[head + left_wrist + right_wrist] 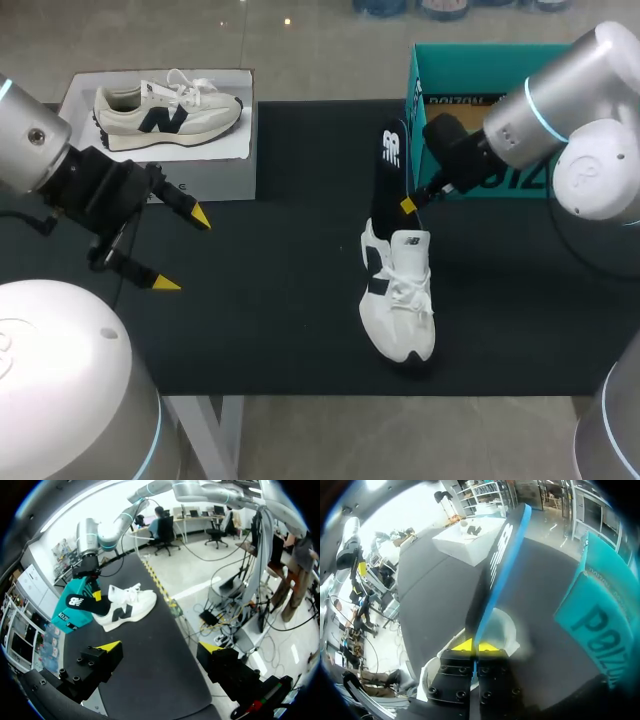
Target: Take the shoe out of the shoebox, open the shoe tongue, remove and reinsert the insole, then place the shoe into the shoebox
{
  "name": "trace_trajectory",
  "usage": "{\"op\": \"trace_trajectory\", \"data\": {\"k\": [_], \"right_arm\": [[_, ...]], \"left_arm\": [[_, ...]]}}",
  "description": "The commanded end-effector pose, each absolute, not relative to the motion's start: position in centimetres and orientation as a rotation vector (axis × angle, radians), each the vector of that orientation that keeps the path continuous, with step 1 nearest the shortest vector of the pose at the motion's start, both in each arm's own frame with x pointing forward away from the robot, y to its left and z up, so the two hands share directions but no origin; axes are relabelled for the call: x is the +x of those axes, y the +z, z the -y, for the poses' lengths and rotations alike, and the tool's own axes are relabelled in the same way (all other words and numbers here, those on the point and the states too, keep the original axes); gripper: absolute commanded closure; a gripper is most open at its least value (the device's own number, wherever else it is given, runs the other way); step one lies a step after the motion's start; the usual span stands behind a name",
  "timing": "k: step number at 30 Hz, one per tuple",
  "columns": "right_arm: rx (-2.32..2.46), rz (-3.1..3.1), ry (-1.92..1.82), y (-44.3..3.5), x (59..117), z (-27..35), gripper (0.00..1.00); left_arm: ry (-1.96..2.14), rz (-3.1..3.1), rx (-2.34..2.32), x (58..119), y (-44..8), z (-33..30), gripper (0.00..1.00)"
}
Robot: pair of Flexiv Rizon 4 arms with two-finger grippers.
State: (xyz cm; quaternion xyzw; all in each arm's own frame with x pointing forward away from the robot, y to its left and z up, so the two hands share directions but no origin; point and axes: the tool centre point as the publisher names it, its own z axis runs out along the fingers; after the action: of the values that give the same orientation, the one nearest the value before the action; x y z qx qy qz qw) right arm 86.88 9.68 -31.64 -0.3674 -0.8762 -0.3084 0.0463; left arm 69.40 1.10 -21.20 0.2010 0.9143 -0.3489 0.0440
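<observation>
The shoe [398, 305] is already out of the teal shoebox [465, 62]: it lies on the black mat [280, 300] near the middle of the table, toe toward the near edge and heel toward the box, which stands open just beyond it at the far right. The black insole [387, 175] rises steeply from the shoe's heel opening, its lower end at the collar and its upper end lifted toward the box. The right gripper [410, 203] is pinched on the insole's edge, and the right wrist view shows both yellow tips closed against it from either side, with the white shoe just beneath. Whether the insole is coming out or going back in cannot be told from this moment alone, nor can the state of the tongue. The left gripper [183, 251] hangs over the mat well apart from the shoe, fingers spread wide and holding nothing. A second shoe [165, 112] sits on a white box [215, 175] at the far left. By this reading the task is somewhere near its middle: the unboxing is done, the insole step is in hand, and seating the insole fully and returning the shoe to the shoebox are left.
</observation>
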Motion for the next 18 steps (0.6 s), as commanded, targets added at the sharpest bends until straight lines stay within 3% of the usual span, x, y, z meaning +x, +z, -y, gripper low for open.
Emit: {"op": "trace_trajectory", "data": {"k": [1, 18], "right_arm": [[-1.134, 2.675, -0.915, -32.0, 86.0, -10.1, 1.00], [-1.174, 2.601, -0.893, -33.4, 84.1, -9.8, 1.00]], "left_arm": [[-1.064, -2.797, 0.615, 69.4, -21.2, -1.1, 0.00], [-1.064, -2.797, 0.615, 69.4, -21.2, -1.1, 0.00]]}}
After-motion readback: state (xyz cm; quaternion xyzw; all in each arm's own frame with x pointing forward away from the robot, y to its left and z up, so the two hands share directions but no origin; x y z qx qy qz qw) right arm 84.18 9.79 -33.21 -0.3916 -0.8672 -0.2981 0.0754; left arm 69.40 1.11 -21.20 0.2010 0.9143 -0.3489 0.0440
